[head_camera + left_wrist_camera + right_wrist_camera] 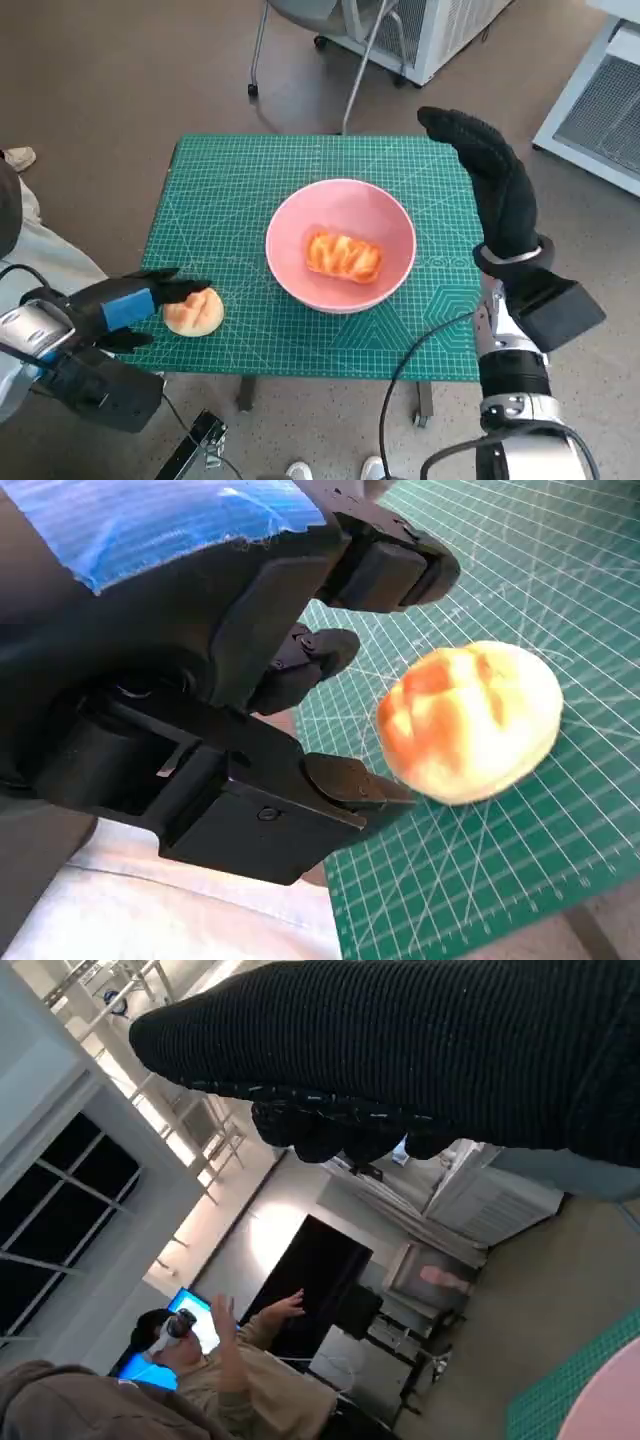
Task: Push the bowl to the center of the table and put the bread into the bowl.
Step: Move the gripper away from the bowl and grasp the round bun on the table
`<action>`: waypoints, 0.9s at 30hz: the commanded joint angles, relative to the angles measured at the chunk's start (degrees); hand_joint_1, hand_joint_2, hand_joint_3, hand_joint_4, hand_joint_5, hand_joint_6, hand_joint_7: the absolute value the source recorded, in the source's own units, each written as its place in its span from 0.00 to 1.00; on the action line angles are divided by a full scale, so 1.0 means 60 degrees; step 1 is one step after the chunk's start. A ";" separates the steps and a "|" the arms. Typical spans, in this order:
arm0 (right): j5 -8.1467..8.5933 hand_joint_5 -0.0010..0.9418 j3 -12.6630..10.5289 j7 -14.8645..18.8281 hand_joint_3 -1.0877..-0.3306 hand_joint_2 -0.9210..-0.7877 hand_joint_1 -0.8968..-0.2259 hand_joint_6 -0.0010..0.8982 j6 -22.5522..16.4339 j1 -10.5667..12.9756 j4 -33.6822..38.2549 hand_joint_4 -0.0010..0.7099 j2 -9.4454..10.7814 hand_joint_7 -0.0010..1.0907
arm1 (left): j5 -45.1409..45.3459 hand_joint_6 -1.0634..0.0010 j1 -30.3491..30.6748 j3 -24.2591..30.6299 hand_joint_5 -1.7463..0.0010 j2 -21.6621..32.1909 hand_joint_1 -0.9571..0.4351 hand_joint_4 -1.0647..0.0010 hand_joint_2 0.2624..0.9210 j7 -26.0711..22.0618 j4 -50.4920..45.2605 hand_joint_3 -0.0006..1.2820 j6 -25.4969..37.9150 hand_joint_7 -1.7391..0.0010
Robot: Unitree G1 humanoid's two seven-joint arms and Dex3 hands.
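Your left hand (pixel 130 305) sits at the bench's seven o'clock corner, fingers (pixel 340 780) spread around a round bun (pixel 194 311) without clearly gripping it; the bun rests on the green mat (pixel 220 190) just beside the fingertips. Your right hand (pixel 490 175), in its black glove, hangs raised at three o'clock, fingers extended, holding nothing. Between them, at the bench's centre, a pink bowl (pixel 375 215) holds a glazed pastry (pixel 343 255). A person (pixel 200 1360) wearing a headset shows in the right wrist view.
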 commanded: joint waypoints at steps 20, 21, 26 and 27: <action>0.0021 0.01 0.0007 0.0002 0.47 0.00 0.44 0.00 0.0288 0.0360 -0.0192 0.45 -0.0080 0.72 | 0.0767 0.89 -0.0913 -0.1306 1.00 -0.0946 0.78 1.00 0.83 0.0308 0.1193 0.07 0.0162 1.00; 0.0018 0.01 0.0004 0.0000 0.47 0.00 0.45 0.00 0.0287 0.0359 -0.0184 0.45 -0.0083 0.72 | 0.0796 0.88 -0.0965 -0.1364 1.00 -0.0985 0.77 1.00 0.83 0.0341 0.1263 0.07 0.0153 1.00; 0.0004 0.01 -0.0009 -0.0017 0.46 0.00 0.46 0.00 0.0271 0.0377 -0.0170 0.45 -0.0101 0.72 | 0.0990 0.82 -0.1234 -0.1743 0.99 -0.1300 0.79 0.96 0.91 0.0610 0.1773 0.08 0.0057 0.98; 0.0001 0.01 -0.0011 -0.0021 0.46 0.00 0.47 0.00 0.0269 0.0381 -0.0172 0.45 -0.0103 0.72 | 0.1002 0.77 -0.1270 -0.1795 0.99 -0.1336 0.80 0.92 0.94 0.0663 0.1850 0.11 0.0033 0.98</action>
